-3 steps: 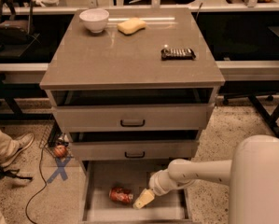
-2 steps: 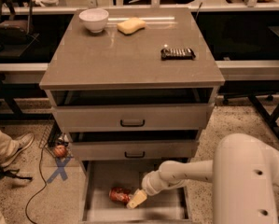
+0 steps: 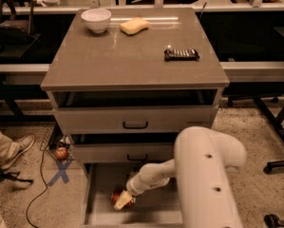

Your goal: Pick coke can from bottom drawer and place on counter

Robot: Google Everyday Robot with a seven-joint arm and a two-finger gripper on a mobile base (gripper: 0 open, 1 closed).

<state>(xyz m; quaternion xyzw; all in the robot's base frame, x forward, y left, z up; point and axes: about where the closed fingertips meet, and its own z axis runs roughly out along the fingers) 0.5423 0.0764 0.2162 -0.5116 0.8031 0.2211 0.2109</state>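
The bottom drawer (image 3: 99, 208) is pulled open below two shallower grey drawers. The red coke can (image 3: 116, 195) lies on its side on the drawer floor, mostly covered by my gripper. My gripper (image 3: 123, 200) reaches down into the drawer on a white arm (image 3: 153, 175) and is still above the can. The counter (image 3: 132, 56) is the flat grey-beige top of the cabinet.
On the counter are a white bowl (image 3: 96, 19), a yellow sponge (image 3: 134, 25) and a dark snack bar (image 3: 181, 54). A small red-orange ball (image 3: 61, 153) lies on the floor left of the cabinet, by a blue tape cross (image 3: 61, 171). A person's shoe (image 3: 18, 147) is at the left.
My arm has swung left inside the bottom drawer, and the gripper has moved over the can, which now shows only partly.
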